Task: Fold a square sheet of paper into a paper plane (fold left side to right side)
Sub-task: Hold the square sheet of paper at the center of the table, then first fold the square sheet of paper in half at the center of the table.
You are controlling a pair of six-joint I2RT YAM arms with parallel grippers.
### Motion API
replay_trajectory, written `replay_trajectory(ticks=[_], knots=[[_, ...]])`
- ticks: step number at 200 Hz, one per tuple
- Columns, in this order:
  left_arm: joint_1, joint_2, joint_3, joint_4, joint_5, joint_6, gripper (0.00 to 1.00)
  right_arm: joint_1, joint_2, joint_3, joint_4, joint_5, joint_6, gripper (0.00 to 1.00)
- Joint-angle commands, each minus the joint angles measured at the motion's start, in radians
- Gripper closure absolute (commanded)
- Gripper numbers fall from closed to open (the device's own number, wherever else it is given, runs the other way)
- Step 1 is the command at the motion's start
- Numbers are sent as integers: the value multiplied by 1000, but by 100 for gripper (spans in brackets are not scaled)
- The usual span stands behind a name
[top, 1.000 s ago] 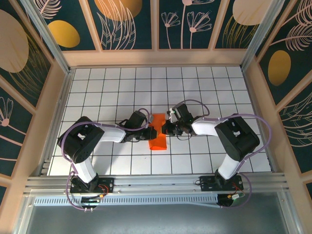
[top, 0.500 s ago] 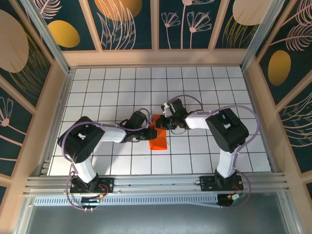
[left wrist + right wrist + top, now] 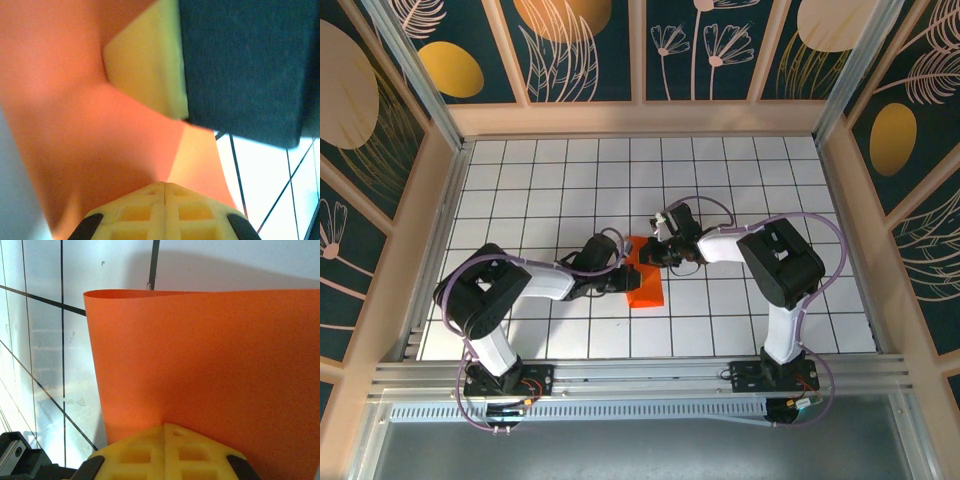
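The folded orange paper (image 3: 645, 290) lies mid-worktop (image 3: 520, 180). The left tool (image 3: 164, 187) and right tool (image 3: 165, 426), each with fingers together, sit against its left and far-right parts.

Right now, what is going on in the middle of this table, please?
Two robot arms meet over the square sheet of paper, which shows as a narrow orange shape near the middle of the gridded table. The left claw is shut at the paper's left side, and the right claw is shut at its far right corner. In the right wrist view the paper's far edge looks curved. Whether either claw pinches the paper or only presses on it, I cannot tell.
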Motion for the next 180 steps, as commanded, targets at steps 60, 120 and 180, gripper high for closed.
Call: replay_trajectory(ticks=[60,120,180], knots=[[-52,-130,-197,-11,7,-107,100,-8,65,8,-87,90,-53,100],[-91,-190,-268,6,-1,-155,100,-6,62,6,-84,85,-57,100],[-95,-294,-275,-63,-50,-158,100,-4,53,-1,-75,74,-63,100]])
